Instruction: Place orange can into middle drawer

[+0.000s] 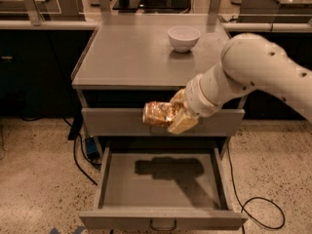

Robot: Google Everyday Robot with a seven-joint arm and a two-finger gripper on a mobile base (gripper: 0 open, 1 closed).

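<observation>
The orange can [157, 113] lies sideways in my gripper [170, 115], whose pale fingers are shut on it. The gripper hangs in the air in front of the shut upper drawer front, above the back of the open middle drawer [163, 179]. That drawer is pulled far out, with a flat grey floor and a dark loop handle [163, 225] on its front. The shadow of the can and gripper falls on the drawer floor. My white arm [253, 72] reaches in from the right.
A round white bowl [183, 37] stands at the back of the grey cabinet top [131, 57]. Black cables [83, 165] run over the speckled floor on both sides of the cabinet. Counters stand behind.
</observation>
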